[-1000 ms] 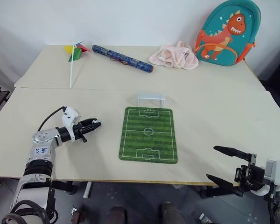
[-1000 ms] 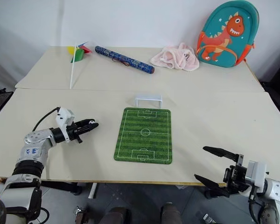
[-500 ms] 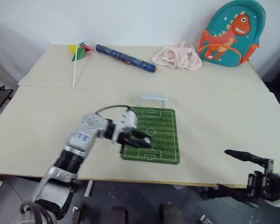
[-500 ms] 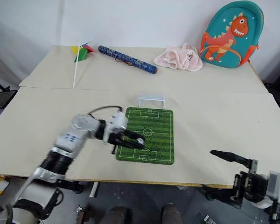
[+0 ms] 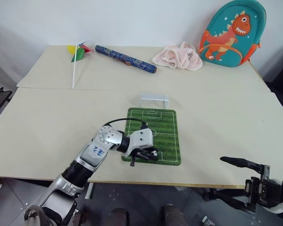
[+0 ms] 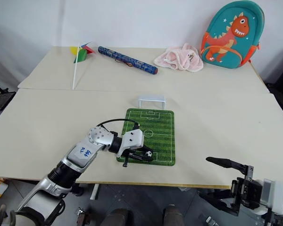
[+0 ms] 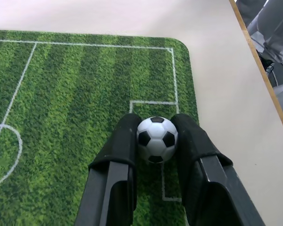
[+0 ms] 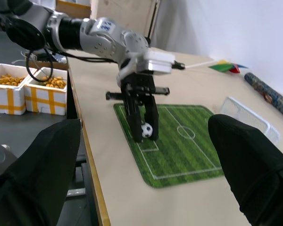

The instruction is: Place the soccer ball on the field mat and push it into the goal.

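The soccer ball [image 7: 156, 139], small and white with black patches, sits pinched between the two black fingers of my left gripper [image 5: 151, 154], which is shut on it. The ball is over the near end of the green field mat [image 5: 162, 127], by the near penalty box; I cannot tell whether it touches the grass. The white wire goal [image 5: 153, 100] stands just past the mat's far end. My right gripper [image 5: 228, 178] hangs open off the table's near right edge, holding nothing and far from the mat.
At the back of the table lie a dinosaur backpack [image 5: 231, 33], a pink cloth [image 5: 177, 55], a blue patterned tube [image 5: 125, 59] and a pinwheel [image 5: 75, 52]. White boxes with yellow contents [image 8: 19, 89] stand on the floor beside the table.
My left arm has swung right from the bare table beside the mat to the mat's near end, carrying the ball. The right gripper has stayed open and has hardly moved.
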Controlling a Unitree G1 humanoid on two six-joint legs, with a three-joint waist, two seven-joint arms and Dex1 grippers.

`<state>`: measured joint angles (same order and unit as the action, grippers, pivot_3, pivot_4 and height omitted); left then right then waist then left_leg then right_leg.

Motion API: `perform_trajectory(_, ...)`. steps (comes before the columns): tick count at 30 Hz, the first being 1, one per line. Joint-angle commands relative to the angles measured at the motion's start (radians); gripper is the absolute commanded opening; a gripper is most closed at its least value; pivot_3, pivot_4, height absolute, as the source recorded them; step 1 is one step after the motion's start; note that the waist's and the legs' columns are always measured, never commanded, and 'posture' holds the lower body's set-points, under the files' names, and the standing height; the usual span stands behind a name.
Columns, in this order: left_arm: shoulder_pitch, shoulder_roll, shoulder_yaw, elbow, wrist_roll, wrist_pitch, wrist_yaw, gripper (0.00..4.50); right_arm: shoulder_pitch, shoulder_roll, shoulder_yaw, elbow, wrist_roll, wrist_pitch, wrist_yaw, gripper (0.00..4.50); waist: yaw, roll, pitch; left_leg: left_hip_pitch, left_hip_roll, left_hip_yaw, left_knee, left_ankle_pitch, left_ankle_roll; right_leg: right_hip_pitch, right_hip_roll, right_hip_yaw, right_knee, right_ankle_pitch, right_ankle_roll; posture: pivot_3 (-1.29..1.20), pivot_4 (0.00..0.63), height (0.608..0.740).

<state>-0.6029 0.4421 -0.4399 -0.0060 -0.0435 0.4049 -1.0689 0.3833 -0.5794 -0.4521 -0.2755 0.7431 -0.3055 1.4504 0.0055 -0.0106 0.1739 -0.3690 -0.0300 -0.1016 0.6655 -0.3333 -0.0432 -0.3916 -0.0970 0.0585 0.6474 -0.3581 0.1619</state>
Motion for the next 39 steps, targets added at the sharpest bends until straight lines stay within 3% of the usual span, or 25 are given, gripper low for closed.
perform_trajectory(1, -0.002, -0.013, 0.009, -0.008, 0.012, -0.015, 0.032, 0.87, 0.005, 0.002, -0.017, 0.012, -0.001, -0.03, 0.011, 4.5, 0.001, 0.0, 0.0, 0.0, 0.0, 0.0, 0.0, 0.0, 0.0, 0.0, 0.0, 0.0, 0.0, 0.0, 0.0, 0.0, 0.15, 0.74)
perform_trajectory(2, -0.002, -0.014, 0.009, -0.01, 0.001, -0.003, 0.021, 0.87, 0.003, 0.002, -0.016, 0.016, -0.002, -0.033, 0.01, 4.5, 0.001, 0.0, 0.0, 0.0, 0.0, 0.0, 0.0, 0.0, 0.0, 0.0, 0.0, 0.0, 0.0, 0.0, 0.0, 0.0, 0.15, 0.74)
perform_trajectory(13, 0.027, -0.002, 0.026, -0.056, -0.045, -0.002, 0.0, 4.21, -0.004, -0.007, -0.006, 0.024, -0.009, -0.02, -0.015, 4.5, 0.001, 0.0, 0.0, 0.0, 0.0, 0.0, 0.0, 0.0, 0.0, 0.0, 0.0, 0.0, 0.0, 0.0, 0.0, 0.0, 0.15, 0.74)
perform_trajectory(19, 0.03, -0.003, 0.045, -0.057, -0.051, -0.039, 0.011, 4.21, 0.009, -0.007, 0.007, 0.005, -0.011, 0.0, -0.033, 4.5, 0.003, 0.0, 0.0, 0.0, 0.0, 0.0, 0.0, 0.0, 0.0, 0.0, 0.0, 0.0, 0.0, 0.0, 0.0, 0.0, 0.15, 0.74)
perform_trajectory(26, 0.033, -0.015, 0.224, -0.059, -0.233, -0.109, -0.043, 4.21, 0.05, -0.005, 0.017, -0.019, -0.014, 0.028, -0.047, 4.5, 0.005, 0.0, 0.0, 0.0, 0.0, 0.0, 0.0, 0.0, 0.0, 0.0, 0.0, 0.0, 0.0, 0.0, 0.0, 0.0, 0.15, 0.74)
perform_trajectory(29, 0.046, 0.06, 0.282, -0.085, -0.341, -0.055, -0.161, 4.21, 0.058, -0.007, 0.014, -0.012, -0.014, 0.032, -0.04, 4.5, 0.003, 0.0, 0.0, 0.0, 0.0, 0.0, 0.0, 0.0, 0.0, 0.0, 0.0, 0.0, 0.0, 0.0, 0.0, 0.0, 0.15, 0.74)
perform_trajectory(33, 0.104, 0.173, 0.296, -0.109, -0.363, -0.094, -0.266, 4.21, 0.032, -0.025, 0.008, 0.006, -0.009, 0.041, -0.036, 4.5, -0.007, 0.002, -0.001, 0.001, 0.001, 0.0, -0.001, 0.0, 0.0, 0.0, 0.0, 0.0, 0.0, 0.0, 0.0, 0.0, 0.15, 0.74)
perform_trajectory(36, 0.148, 0.204, 0.29, -0.145, -0.365, -0.086, -0.269, 3.62, 0.014, -0.032, 0.003, 0.015, -0.008, 0.044, -0.032, 4.5, -0.005, 0.002, -0.001, 0.001, 0.001, 0.0, 0.0, 0.0, 0.0, 0.001, -0.001, 0.0, 0.0, 0.0, 0.0, 0.0, 0.15, 0.74)
perform_trajectory(39, 0.31, 0.179, 0.229, -0.272, -0.325, -0.084, -0.177, 2.76, -0.015, -0.034, -0.009, 0.051, -0.009, 0.036, -0.029, 4.5, -0.004, 0.003, -0.001, 0.001, 0.004, 0.0, -0.001, 0.0, 0.0, 0.001, -0.001, 0.0, -0.001, 0.0, 0.0, 0.0, 0.15, 0.74)
